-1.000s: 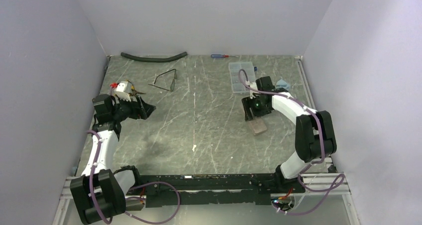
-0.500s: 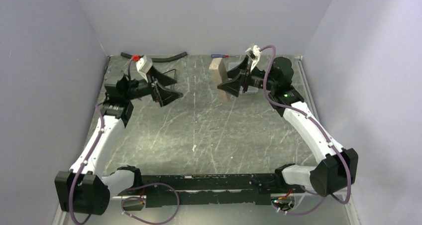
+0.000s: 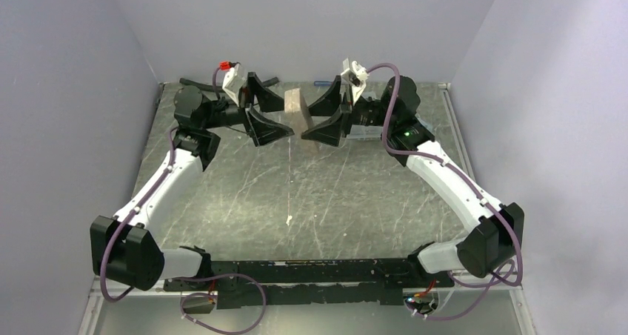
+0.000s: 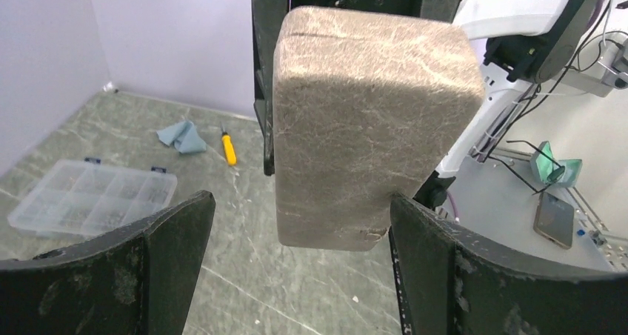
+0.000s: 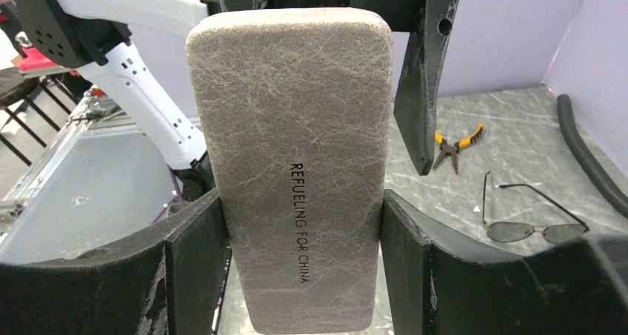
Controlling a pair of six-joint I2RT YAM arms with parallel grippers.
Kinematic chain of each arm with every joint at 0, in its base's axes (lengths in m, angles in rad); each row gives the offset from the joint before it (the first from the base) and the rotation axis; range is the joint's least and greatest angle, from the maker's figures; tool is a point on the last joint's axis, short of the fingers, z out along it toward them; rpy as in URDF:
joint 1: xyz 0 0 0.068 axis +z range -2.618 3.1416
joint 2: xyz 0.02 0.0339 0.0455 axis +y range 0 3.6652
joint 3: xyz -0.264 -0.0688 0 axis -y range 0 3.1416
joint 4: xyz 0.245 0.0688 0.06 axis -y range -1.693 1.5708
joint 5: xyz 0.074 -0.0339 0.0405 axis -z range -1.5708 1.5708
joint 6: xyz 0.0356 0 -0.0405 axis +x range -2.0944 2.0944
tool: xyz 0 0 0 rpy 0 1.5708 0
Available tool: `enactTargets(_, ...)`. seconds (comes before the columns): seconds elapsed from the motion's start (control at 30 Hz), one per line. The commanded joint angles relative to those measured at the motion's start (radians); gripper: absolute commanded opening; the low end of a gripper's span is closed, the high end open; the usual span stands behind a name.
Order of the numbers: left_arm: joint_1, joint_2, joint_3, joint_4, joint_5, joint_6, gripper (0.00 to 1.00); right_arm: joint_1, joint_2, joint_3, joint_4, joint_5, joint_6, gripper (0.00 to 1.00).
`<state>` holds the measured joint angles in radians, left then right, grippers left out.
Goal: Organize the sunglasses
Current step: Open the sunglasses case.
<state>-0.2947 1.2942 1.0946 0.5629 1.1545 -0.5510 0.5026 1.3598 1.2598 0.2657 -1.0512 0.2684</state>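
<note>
right pincer [image 5: 296, 276] grips the brown case [image 5: 296, 127] by its long edges, held clear of the tabletop [image 3: 296, 201] at upper centre of the top view. left pincer [image 4: 300, 201] stands wide open, straddling the case's other end. sunglasses [image 5: 529, 220] lie unfolded on bare tabletop, lower right of the right wrist view, near the pliers [image 5: 455, 146].

robot lab: partition walls [image 3: 74, 90] around marbled table [image 3: 296, 194]

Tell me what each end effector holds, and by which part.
The right end effector grips the brown case by its two long sides. The left end effector stands open, facing the case, and holds nothing.
</note>
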Motion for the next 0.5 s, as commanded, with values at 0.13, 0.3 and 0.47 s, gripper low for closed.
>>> enactTargets(0.13,-0.045,-0.001,0.043,0.158,0.095,-0.069,0.94,0.012,-0.013,0.048,0.08,-0.003,-0.031,0.01)
enactTargets(0.3,-0.056,-0.003,0.052,0.194,0.133,-0.063,0.94,0.014,-0.009,0.053,0.069,0.015,-0.041,0.01)
enactTargets(0.47,-0.06,-0.006,0.056,0.157,0.065,-0.092,0.86,0.022,-0.012,0.052,0.068,0.022,-0.049,0.01)
